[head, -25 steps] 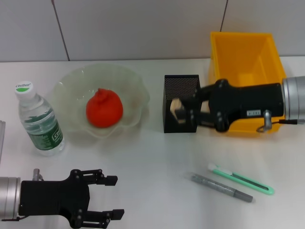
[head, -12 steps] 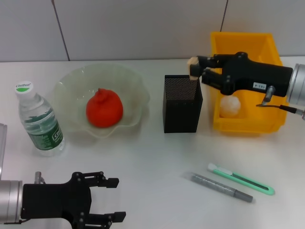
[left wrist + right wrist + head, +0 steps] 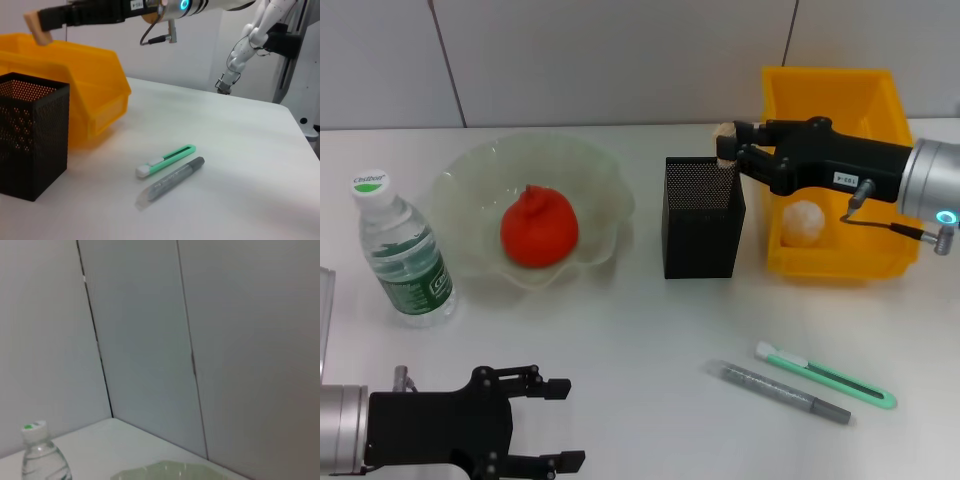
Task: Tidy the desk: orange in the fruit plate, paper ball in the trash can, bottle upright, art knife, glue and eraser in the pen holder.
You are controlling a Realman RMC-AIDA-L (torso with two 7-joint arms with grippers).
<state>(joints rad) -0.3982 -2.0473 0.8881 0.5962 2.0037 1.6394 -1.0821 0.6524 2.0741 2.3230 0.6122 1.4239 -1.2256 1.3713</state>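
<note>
My right gripper [image 3: 727,143] is shut on a beige eraser [image 3: 725,136] and holds it above the far right edge of the black mesh pen holder [image 3: 701,225]; the eraser also shows in the left wrist view [image 3: 37,27]. The orange [image 3: 538,228] lies in the clear fruit plate [image 3: 480,175]. The paper ball [image 3: 804,222] lies in the yellow bin [image 3: 830,90]. The bottle [image 3: 400,250] stands upright at the left. The green art knife [image 3: 825,374] and the grey glue stick [image 3: 780,392] lie on the table at the front right. My left gripper [image 3: 542,420] is open and empty at the front left.
The white table [image 3: 640,330] meets a grey wall at the back. The pen holder [image 3: 27,135] and the bin [image 3: 85,95] stand close together.
My right gripper moved with the eraser from in front of the pen holder to above its far right edge. The left gripper has drawn back slightly towards the front edge.
</note>
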